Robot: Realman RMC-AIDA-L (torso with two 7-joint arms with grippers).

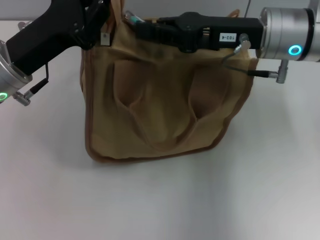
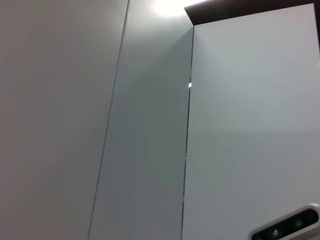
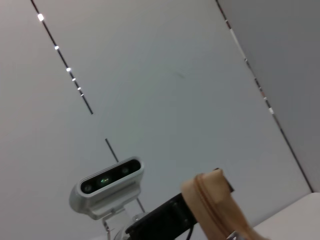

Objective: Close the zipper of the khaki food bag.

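Note:
The khaki food bag (image 1: 165, 110) stands on the white table (image 1: 160, 200), its front pocket and two loop handles facing me. My left gripper (image 1: 97, 17) is at the bag's top left corner, against the fabric. My right gripper (image 1: 137, 25) reaches across the bag's top from the right, ending near the left end. The zipper's silver pull tab shows by the tips of the right gripper. The right wrist view shows a khaki end of the bag (image 3: 215, 207) with a stitched seam.
A small white tag (image 1: 105, 37) hangs at the bag's top left corner. Both wrist views look at pale wall panels. The right wrist view shows the other arm's wrist camera (image 3: 107, 187). A camera edge (image 2: 287, 227) shows in the left wrist view.

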